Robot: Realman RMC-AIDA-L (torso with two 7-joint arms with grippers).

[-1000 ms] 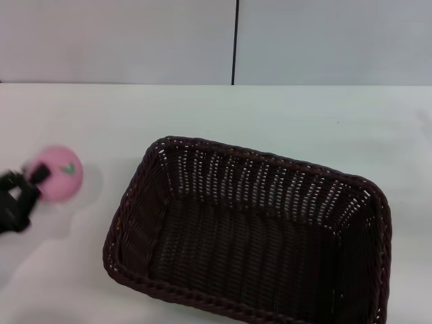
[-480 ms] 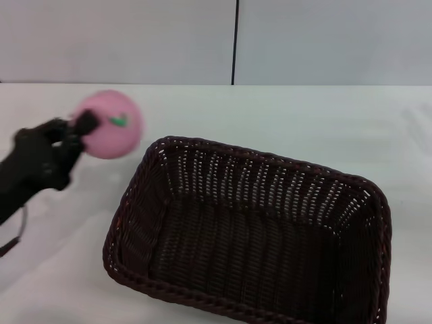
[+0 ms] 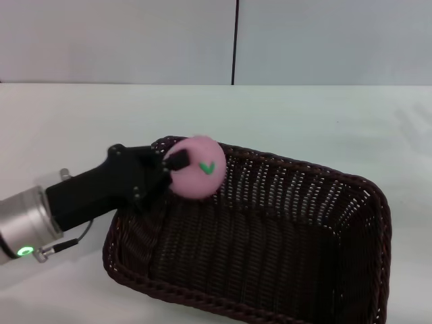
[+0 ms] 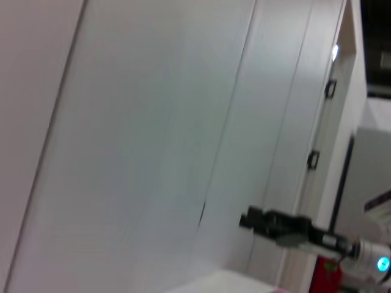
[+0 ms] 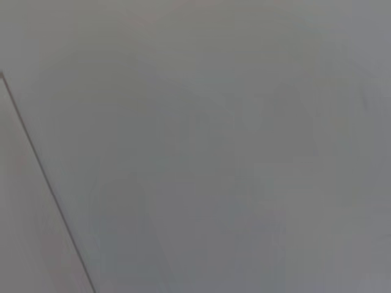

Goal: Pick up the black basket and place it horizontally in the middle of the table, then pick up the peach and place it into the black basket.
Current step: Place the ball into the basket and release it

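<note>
A: Peach [image 3: 198, 176]?
B: Clamped in the left gripper [image 3: 172, 165] fingers, over the black basket [image 3: 251, 237] near its left rim.
A: Handling?
B: Looks light, smooth, likely rolls; hold across its middle.

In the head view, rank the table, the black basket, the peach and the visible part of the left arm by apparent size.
1. The table, largest.
2. The black basket.
3. The left arm's visible part, ending in the left gripper shut on the peach; it is nearer the camera, so it looks larger than it is.
4. The peach, smallest.
</note>
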